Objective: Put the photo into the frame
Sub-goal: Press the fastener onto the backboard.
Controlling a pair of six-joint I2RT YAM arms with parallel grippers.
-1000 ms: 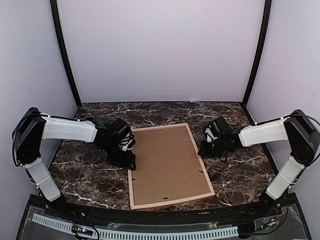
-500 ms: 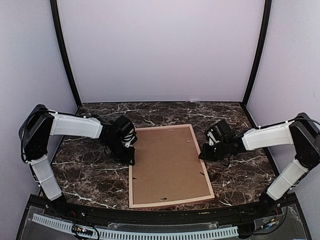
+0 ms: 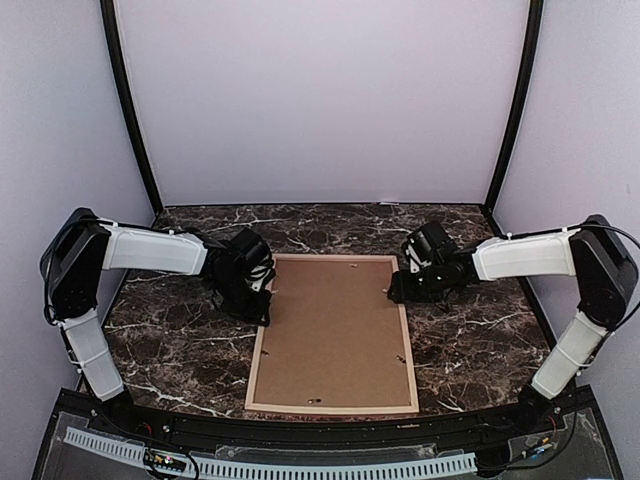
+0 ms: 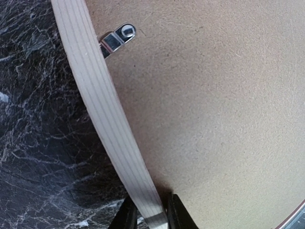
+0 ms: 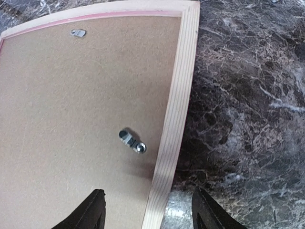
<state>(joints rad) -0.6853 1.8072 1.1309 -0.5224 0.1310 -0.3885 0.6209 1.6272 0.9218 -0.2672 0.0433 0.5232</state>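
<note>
The frame (image 3: 256, 350) lies back up on the table, its pale wooden rails around a brown backing board (image 3: 335, 330). The photo is hidden. My left gripper (image 3: 263, 304) is at the left rail's far part. In the left wrist view the left gripper (image 4: 151, 217) is shut on that rail (image 4: 102, 105), one finger on each side. My right gripper (image 3: 395, 292) hovers at the right rail's far part. In the right wrist view the right gripper (image 5: 148, 214) stands open, its fingers (image 5: 93, 210) straddling the rail (image 5: 176, 109) without touching it.
Small metal turn clips (image 5: 132, 141) hold the backing board, one near each gripper (image 4: 116, 38). Dark marble tabletop (image 3: 170, 350) surrounds the frame. Black posts and pale walls close in the back and sides.
The frame has turned from a skewed lie to square with the table. My left gripper closed on the left rail. My right gripper opened and let go of the right rail.
</note>
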